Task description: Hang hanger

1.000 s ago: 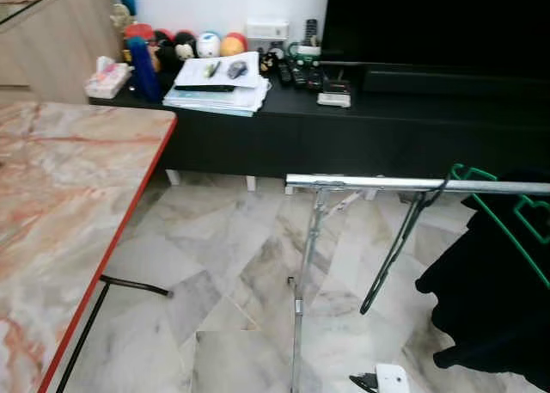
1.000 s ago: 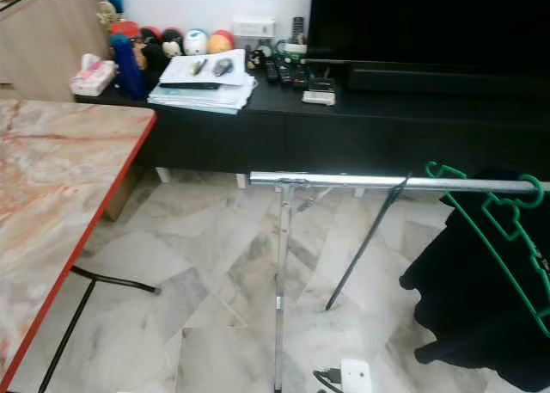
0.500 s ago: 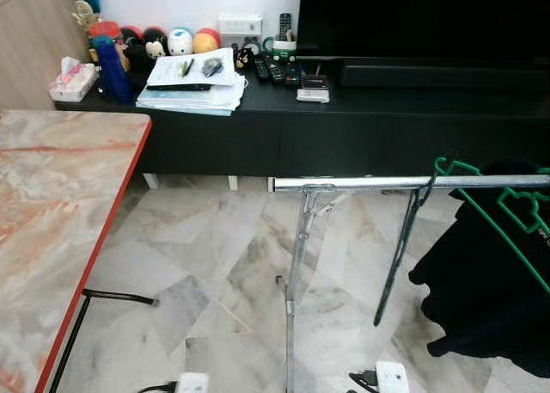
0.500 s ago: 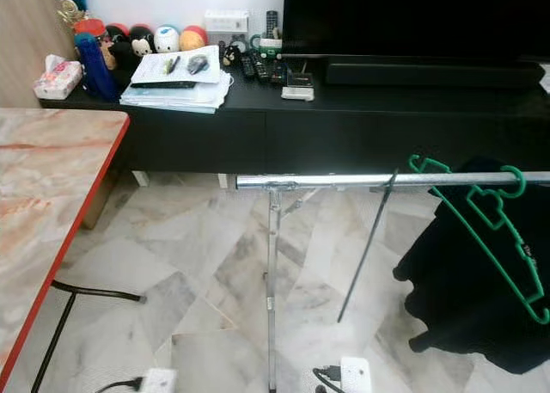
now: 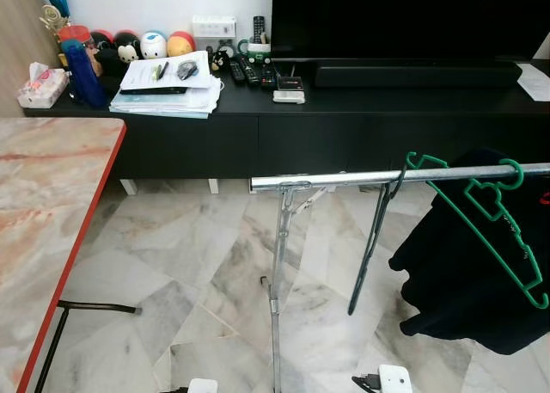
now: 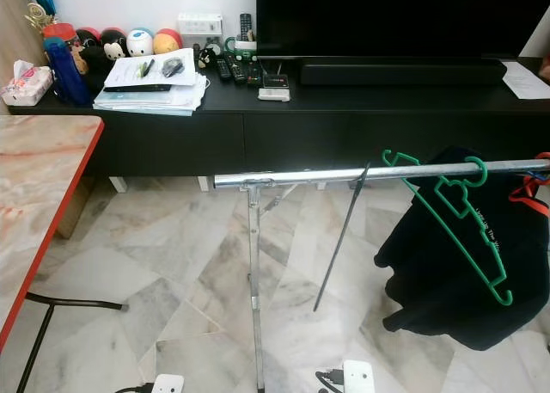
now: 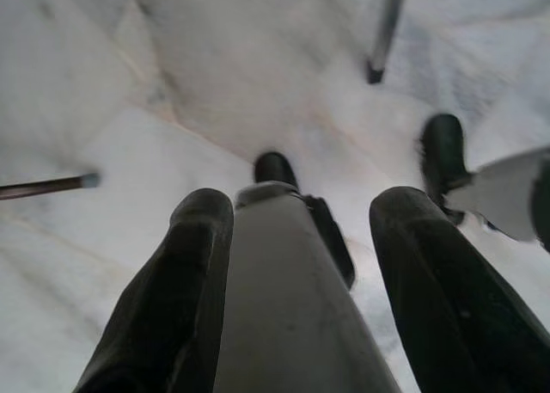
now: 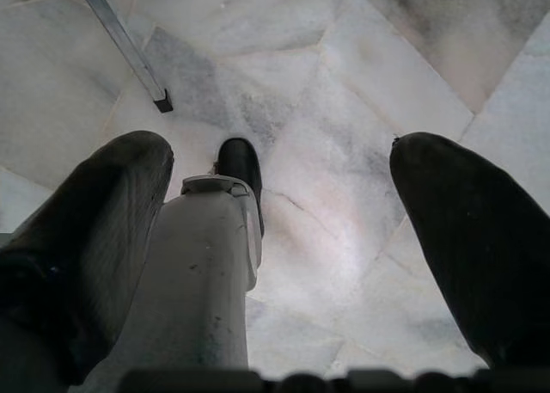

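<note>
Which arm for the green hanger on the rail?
Right, probably: the hanger hangs toward the rail's right end. The left gripper and right gripper both hang open over the floor.

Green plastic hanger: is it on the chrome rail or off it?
On. The green plastic hanger has its hook looped over the chrome rail, its frame hanging tilted in front of a black garment.

One green hanger (image 6: 447,217) on one metal rail (image 6: 344,173). One black garment (image 6: 451,264). One orange hanger (image 6: 528,191) at rail's far end, partly cut off. One marble table (image 5: 43,212). One black cabinet (image 5: 344,122). One stack of papers (image 5: 163,88). One tissue pack (image 5: 39,85). Two white robot parts at bottom edge. Round toys at back: count unclear.
</note>
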Robot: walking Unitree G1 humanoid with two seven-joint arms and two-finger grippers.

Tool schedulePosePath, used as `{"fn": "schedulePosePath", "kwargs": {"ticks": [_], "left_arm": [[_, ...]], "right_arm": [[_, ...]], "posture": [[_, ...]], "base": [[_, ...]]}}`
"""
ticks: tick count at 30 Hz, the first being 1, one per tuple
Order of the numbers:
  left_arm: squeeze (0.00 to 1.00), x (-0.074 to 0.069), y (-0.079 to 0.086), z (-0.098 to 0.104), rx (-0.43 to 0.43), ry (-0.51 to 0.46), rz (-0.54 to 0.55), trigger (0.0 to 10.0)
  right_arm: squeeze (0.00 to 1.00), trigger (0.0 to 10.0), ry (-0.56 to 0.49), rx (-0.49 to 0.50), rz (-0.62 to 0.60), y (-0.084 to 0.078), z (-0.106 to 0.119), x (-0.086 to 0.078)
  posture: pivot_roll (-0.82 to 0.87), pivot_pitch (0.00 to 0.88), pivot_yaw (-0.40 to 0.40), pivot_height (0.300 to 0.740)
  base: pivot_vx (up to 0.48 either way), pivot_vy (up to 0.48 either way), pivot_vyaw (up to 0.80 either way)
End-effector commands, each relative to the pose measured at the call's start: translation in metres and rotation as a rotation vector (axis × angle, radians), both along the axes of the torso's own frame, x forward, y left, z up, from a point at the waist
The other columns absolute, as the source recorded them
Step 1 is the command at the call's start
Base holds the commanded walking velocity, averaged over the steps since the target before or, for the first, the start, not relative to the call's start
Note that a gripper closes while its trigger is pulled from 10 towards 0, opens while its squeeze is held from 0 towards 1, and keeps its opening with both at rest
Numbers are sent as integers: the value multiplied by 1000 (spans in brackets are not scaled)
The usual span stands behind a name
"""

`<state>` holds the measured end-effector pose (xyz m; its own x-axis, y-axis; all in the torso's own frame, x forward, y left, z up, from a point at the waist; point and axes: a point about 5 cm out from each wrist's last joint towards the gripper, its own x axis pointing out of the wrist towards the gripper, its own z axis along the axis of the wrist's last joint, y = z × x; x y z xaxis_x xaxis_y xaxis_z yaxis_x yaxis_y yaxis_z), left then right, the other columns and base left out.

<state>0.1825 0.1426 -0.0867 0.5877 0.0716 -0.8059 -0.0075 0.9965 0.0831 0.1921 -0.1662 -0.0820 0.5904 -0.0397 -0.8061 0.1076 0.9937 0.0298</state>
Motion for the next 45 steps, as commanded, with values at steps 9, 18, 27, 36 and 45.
{"fn": "schedulePosePath", "kwargs": {"ticks": [9,18,27,36,45], "left_arm": [[0,-18,9,-7,64,40,115,10000],[0,-18,7,-8,22,48,107,10000],[0,-33,76,0,68,-92,112,10000],[0,-24,87,9,49,-192,128,10000],[0,-52,88,-5,30,-35,96,10000]], "right_arm": [[0,10000,4,19,-17,4,-3,-6],[0,10000,-1,20,-21,4,-3,-6],[0,10000,-5,22,-27,5,-2,-4],[0,10000,-17,29,-44,8,-1,-2],[0,10000,-19,35,-59,9,-1,-2]], "posture": [[28,165,-33,740],[43,145,-37,740],[57,103,-30,740],[62,62,-15,740],[59,25,-7,740]], "base": [[0,0,0],[0,0,0],[0,0,0],[0,0,0],[0,0,0]]}}
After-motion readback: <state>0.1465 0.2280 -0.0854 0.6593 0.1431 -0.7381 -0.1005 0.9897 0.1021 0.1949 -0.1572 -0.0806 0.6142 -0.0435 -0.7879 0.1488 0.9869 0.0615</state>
